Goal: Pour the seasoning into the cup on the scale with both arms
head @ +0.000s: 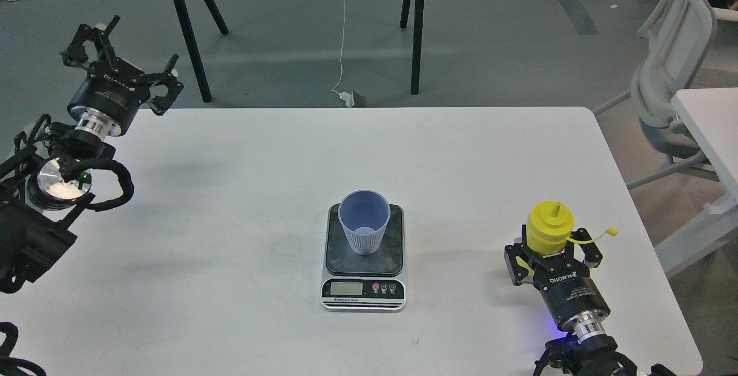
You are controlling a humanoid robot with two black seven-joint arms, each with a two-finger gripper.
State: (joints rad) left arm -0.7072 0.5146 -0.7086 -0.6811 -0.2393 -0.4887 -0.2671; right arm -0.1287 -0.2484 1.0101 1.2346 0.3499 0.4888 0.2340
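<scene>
The light blue-grey ribbed cup (364,229) stands upright on the dark platform of the scale (363,294) at the table's middle front. The yellow seasoning bottle (550,228) is held upright at the front right, its nozzle up and its small cap hanging off to the right. My right gripper (552,251) is shut on the bottle's upper body, low over the table. My left gripper (128,53) is open and empty, raised over the table's far left corner, well away from the cup.
The white table (230,180) carries only the scale and cup. A black-legged trestle (196,36) stands on the floor behind it. A white chair (671,59) and a second white table edge (712,128) are at the right.
</scene>
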